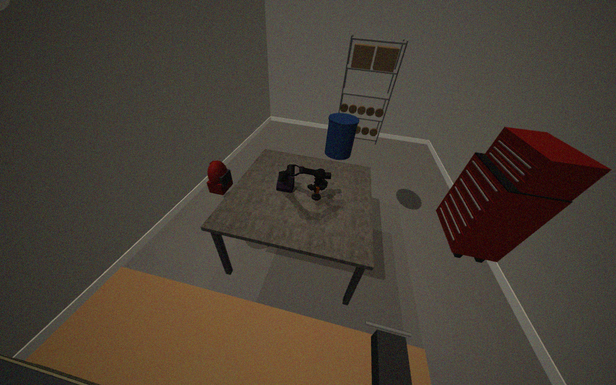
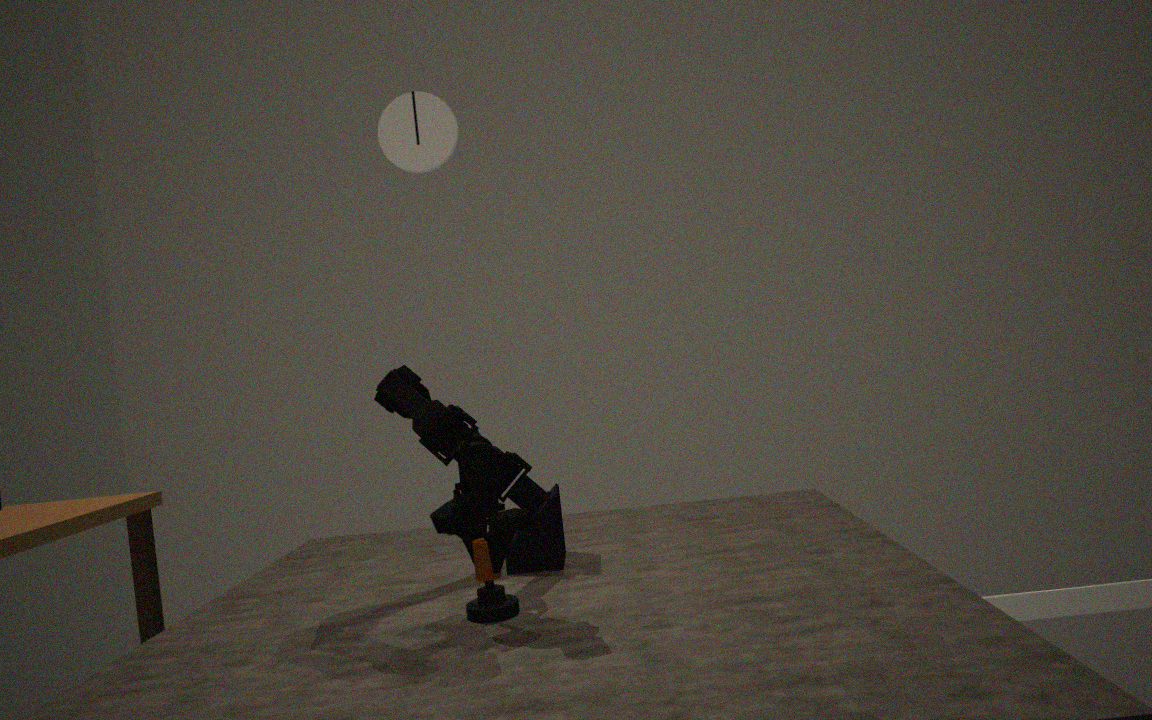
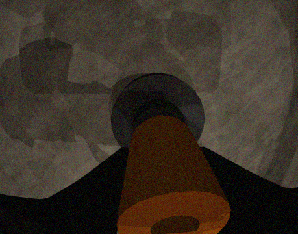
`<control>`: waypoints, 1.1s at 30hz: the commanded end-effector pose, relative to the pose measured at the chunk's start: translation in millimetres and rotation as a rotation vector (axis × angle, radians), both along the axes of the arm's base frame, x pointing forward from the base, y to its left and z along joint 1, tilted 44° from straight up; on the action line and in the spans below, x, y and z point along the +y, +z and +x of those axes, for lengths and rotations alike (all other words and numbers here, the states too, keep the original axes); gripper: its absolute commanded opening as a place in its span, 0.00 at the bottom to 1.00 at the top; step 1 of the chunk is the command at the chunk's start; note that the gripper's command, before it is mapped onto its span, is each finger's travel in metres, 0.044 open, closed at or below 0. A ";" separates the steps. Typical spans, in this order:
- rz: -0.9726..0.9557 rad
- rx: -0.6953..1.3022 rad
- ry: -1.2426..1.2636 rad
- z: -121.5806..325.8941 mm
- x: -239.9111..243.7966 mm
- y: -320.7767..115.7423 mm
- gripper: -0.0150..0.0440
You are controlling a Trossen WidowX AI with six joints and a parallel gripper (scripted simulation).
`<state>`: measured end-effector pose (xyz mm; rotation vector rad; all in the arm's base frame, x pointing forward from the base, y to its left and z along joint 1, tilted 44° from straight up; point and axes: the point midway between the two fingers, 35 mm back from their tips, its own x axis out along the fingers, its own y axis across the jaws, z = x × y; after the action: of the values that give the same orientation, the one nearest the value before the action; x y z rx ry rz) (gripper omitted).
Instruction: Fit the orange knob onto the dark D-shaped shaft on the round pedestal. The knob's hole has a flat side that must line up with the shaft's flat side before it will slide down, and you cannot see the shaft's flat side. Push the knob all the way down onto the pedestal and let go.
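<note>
Pedestal (image 1: 316,197) (image 2: 492,611) (image 3: 191,107) below knob (image 1: 317,190) (image 2: 482,560) (image 3: 168,162) | barrel (image 1: 339,138) beyond table (image 1: 271,220) (image 2: 741,608) | toolchest (image 1: 506,206) apart

Apparently matte-black arm (image 1: 308,171) (image 2: 446,431), blocky joints

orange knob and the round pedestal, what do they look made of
The orange knob looks like plain matte plastic: even color, no bright highlights, though painted metal is possible. The round pedestal could be dark metal or hard plastic, smooth, with faint bluish-gray tone changes across its top.
</note>
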<state>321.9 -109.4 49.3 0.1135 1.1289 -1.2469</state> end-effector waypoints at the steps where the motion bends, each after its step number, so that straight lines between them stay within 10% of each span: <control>1: -0.002 0.001 0.002 -0.8 -0.1 -0.6 0.25; 33: -0.008 -0.035 -0.036 -1.1 0.4 -0.6 0.25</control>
<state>321.1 -108.3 49.4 0.1505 1.0970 -1.2775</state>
